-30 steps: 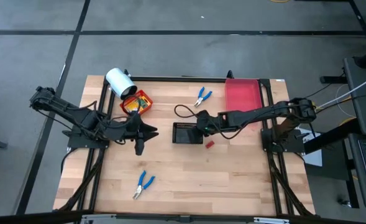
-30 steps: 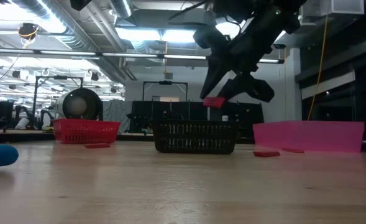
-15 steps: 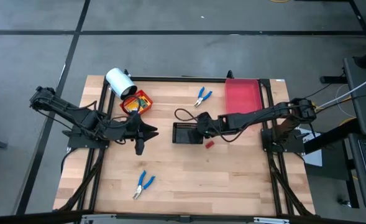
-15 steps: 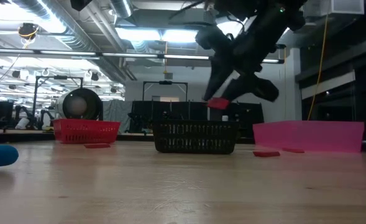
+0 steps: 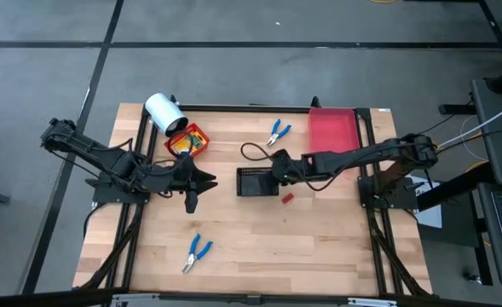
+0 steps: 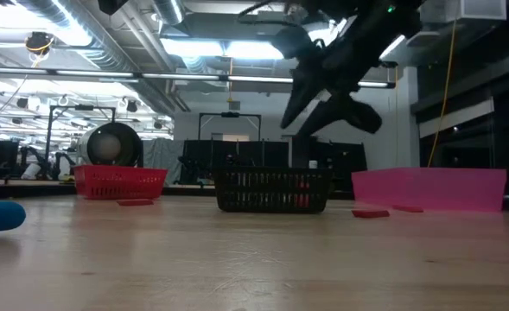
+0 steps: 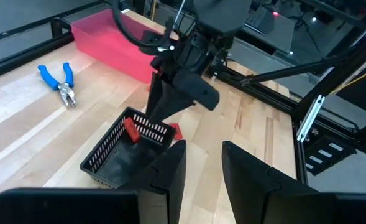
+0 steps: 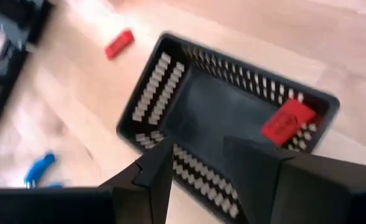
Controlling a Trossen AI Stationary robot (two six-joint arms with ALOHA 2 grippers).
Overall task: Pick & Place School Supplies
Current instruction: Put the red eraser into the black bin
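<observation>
My right gripper (image 5: 275, 173) hangs open over the black basket (image 5: 244, 183), with nothing between its fingers (image 8: 198, 158). One tiny red piece (image 8: 286, 121) lies inside the basket, tilted against a wall near a corner (image 7: 131, 129). A second red piece (image 5: 287, 198) lies flat on the table just beside the basket. Blue-handled pliers (image 5: 276, 130) lie near the far edge, another pair (image 5: 197, 251) near the front. Yellow-orange boxes sit in the red basket (image 5: 187, 141). My left gripper (image 5: 191, 203) waits left of the black basket, open and empty (image 7: 204, 165).
A white roll (image 5: 164, 113) lies at the far left by the red basket. The pink-red tray (image 5: 331, 132) stands at the far right, under my right arm. Bare wood stretches across the near half of the table around the front pliers.
The red piece that hung between my right gripper's fingers above the black basket has left them and fallen into the basket, where it now rests against the wall. My right gripper stays over the basket.
</observation>
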